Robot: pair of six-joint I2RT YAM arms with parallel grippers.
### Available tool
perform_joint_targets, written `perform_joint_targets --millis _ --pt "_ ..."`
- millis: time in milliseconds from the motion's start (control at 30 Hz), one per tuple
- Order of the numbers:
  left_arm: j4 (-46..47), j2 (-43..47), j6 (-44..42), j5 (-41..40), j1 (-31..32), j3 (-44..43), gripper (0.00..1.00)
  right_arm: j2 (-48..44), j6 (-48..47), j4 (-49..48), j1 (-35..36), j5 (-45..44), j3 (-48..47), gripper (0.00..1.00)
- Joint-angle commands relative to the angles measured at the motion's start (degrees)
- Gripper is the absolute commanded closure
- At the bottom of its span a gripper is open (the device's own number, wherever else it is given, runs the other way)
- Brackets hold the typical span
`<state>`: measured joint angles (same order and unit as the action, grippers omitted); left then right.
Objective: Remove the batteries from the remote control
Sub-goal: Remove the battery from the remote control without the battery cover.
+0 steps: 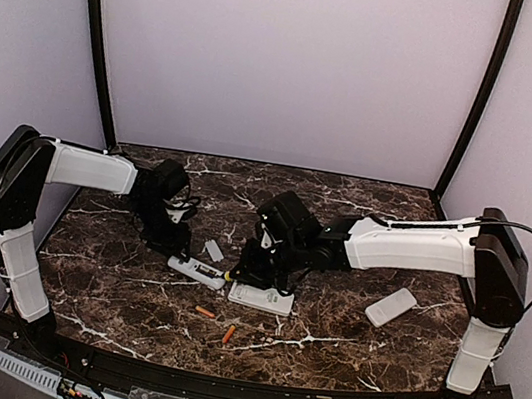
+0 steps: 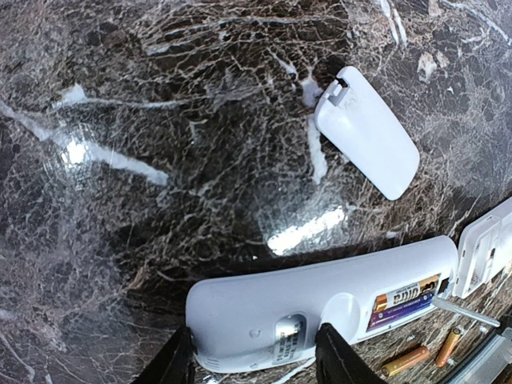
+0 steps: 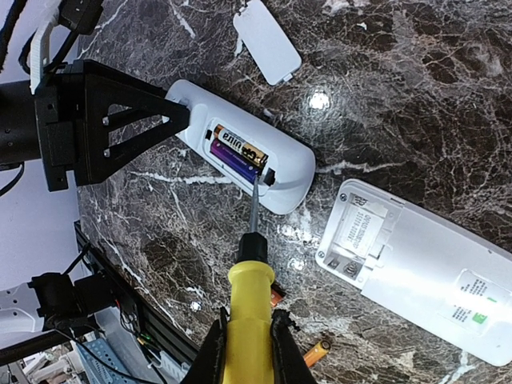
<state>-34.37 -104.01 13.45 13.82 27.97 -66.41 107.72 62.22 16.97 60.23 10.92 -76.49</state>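
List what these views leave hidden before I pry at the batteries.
Top view: the seated batteries in the held remote are too small, crowded by the right gripper.
Right wrist: whether the screwdriver tip is under them is too fine to tell.
Right wrist: a loose battery sits half behind the screwdriver handle.
Left wrist: the second remote is cut by the right edge.

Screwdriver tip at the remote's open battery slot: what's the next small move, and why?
Probably lever the screwdriver tip under the nearest end of the orange-and-black battery and pry it up. Both batteries sit uncovered in the remote, the tip is at their end, and the left fingers brace the remote.
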Motion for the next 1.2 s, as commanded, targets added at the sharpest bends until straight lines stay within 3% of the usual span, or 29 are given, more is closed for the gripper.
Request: perform_joint_targets --millis 0,700,1167 --pt "-1.44 -1.15 -1.15 0.37 1.82 0.76 0.51 1.35 0.78 -9.03 0.25 2.13 0.81 1.0" --pt "-1.95 -1.46 -1.22 -2.14 2.41 0.67 0.51 -4.59 -0.82 -20.56 0.26 0.51 4.4 1.0" --pt "-2.19 -1.53 -1.24 -2.42 2.53 0.5 0.51 -7.07 -1.11 -16.36 0.41 -3.67 5.47 1.0"
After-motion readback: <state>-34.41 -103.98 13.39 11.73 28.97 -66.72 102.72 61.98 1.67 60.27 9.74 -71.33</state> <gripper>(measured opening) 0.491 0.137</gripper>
